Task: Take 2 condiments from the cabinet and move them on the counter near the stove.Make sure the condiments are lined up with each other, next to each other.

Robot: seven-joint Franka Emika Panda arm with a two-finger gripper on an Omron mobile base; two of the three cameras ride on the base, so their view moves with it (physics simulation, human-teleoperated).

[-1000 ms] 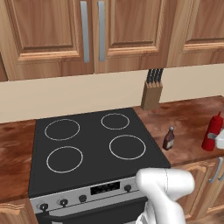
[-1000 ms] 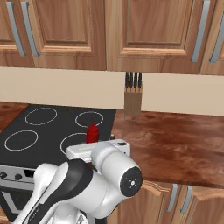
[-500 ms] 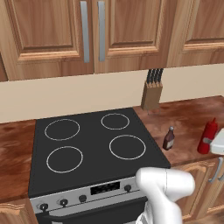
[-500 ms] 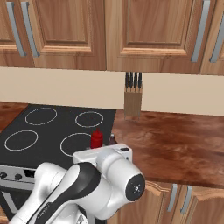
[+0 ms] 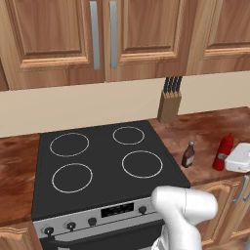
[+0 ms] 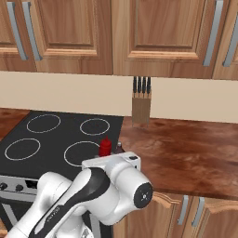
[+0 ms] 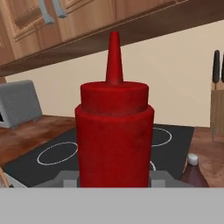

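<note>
Closed wooden wall cabinets (image 5: 58, 39) with metal bar handles (image 5: 94, 34) hang above a plain cream backsplash (image 5: 83, 105). A wooden knife block (image 5: 169, 107) with dark handles stands against that wall. In the hand view a grey toaster (image 7: 19, 104) sits far left.

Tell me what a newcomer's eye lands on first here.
The red squeeze bottle looms upright in the hand view, clamped in the gripper. Seen from the left base, it hangs over the counter right of the stove, close beside the dark brown sauce bottle standing there. A knife block sits against the wall behind.
</note>
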